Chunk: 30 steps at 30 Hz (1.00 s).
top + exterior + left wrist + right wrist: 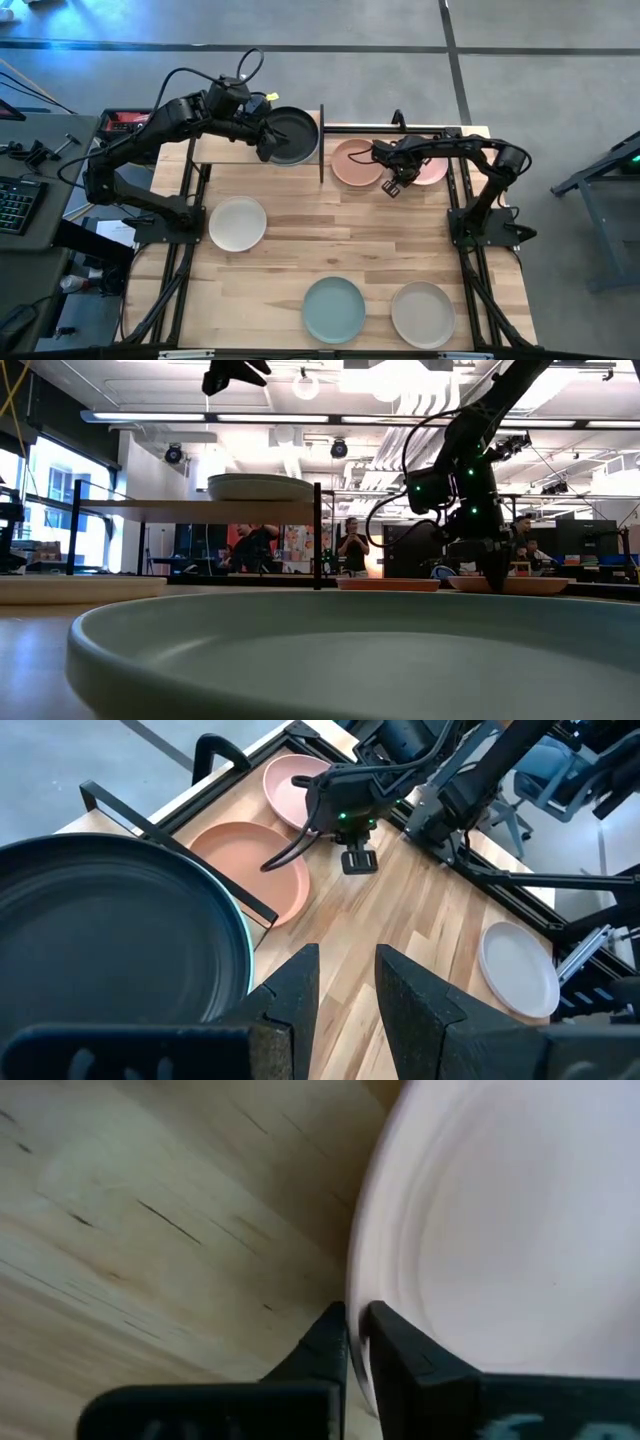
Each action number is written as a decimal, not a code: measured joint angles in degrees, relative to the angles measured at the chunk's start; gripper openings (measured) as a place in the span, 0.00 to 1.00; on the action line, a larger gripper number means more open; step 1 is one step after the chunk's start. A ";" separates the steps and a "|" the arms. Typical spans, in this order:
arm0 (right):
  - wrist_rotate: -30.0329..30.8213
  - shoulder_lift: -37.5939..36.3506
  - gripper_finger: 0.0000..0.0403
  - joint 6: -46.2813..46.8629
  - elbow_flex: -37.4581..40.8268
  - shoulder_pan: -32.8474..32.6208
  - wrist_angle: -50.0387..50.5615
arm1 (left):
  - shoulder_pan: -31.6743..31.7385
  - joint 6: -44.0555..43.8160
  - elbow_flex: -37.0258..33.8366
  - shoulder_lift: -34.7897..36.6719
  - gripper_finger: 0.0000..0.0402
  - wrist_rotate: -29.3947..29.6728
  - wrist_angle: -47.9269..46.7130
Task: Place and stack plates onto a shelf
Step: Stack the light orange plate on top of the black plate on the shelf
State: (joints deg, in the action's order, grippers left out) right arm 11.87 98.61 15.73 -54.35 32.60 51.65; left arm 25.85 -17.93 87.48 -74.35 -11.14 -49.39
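I am reaching my right arm along the bench's far edge with the wrist bent down, and my right gripper (397, 184) is pinching the near rim of the pink plate (500, 1230) at the bench's far right corner, fingers pressed together on either side of the rim. The pink plate is lying flat on the bench, a small gap away from the salmon plate (355, 162) beside it. I am holding my left arm stretched over the shelf (225, 150), which is standing at the far left of the bench, and my left gripper (345, 995) is hanging with its fingers spread and nothing between them, just beside the black plate (290, 135) that is sitting flat on top of the shelf. A white plate (237, 222) is lying toward the left side of the light-wood bench (330, 240), while a teal plate (334, 309) and a beige plate (423, 313) are lying near the front edge. Beyond the bench, an open room with ceiling lights is showing, and people (352, 545) are standing in the background.
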 joint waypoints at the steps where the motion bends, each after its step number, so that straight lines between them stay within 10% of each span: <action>1: -0.03 0.00 0.01 0.13 0.00 0.02 0.00 | 0.00 0.01 0.00 0.00 0.22 0.00 -0.01; 30: 1.13 -12.79 0.00 4.38 -15.32 -9.60 7.56 | -0.01 0.09 0.00 0.00 0.22 -0.02 -0.15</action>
State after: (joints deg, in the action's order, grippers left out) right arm 13.00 85.82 20.12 -69.67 23.00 59.21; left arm 25.83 -17.85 87.48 -74.35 -11.16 -49.53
